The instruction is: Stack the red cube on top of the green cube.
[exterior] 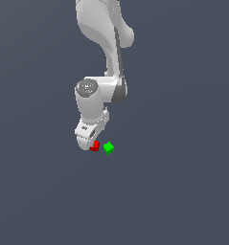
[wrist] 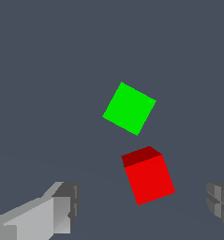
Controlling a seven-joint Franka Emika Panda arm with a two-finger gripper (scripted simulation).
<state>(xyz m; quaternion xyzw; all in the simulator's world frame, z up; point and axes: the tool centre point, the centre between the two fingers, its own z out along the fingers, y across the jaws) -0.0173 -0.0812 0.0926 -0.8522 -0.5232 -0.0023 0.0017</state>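
Observation:
The red cube (exterior: 94,146) lies on the grey floor just under the white gripper (exterior: 89,143), partly covered by it in the exterior view. The green cube (exterior: 108,147) sits a small gap away on the exterior view's right. In the wrist view the red cube (wrist: 148,178) lies between the two grey fingertips (wrist: 62,206), nearer the other fingertip (wrist: 221,201), and touches neither. The green cube (wrist: 129,108) lies beyond it, apart from it. The gripper (wrist: 141,206) is open and holds nothing.
The white arm (exterior: 104,52) reaches down from the top of the exterior view. The plain grey floor (exterior: 183,191) shows no other objects.

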